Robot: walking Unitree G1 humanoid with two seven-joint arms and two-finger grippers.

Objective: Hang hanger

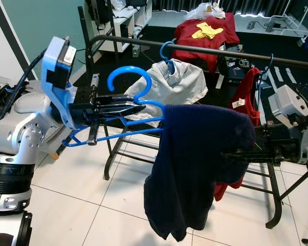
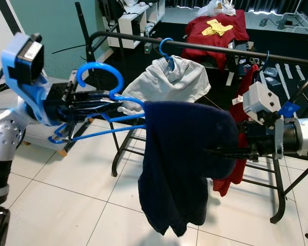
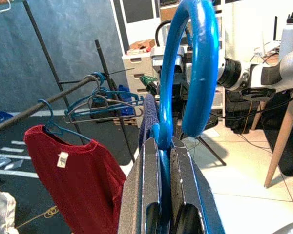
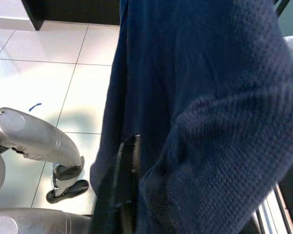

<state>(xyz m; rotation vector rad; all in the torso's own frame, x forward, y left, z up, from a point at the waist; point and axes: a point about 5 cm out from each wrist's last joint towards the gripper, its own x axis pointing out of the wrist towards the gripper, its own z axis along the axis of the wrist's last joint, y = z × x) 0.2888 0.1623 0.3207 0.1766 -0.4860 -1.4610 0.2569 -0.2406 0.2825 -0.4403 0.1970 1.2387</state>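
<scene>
left eye view: left gripper (image 1: pixel 136 108) clamps blue hanger (image 1: pixel 124 92); right gripper (image 1: pixel 231 154), probably pinching the navy sweater (image 1: pixel 195 164), steadies it; next, hook the rail (image 1: pixel 205 51) at twelve o'clock.

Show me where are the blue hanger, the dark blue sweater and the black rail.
blue hanger (image 1: pixel 124 73): left eye view, top of its hook.
dark blue sweater (image 1: pixel 192 154): left eye view, middle of the hanging cloth.
black rail (image 1: pixel 210 50): left eye view, bare stretch of the bar.
</scene>
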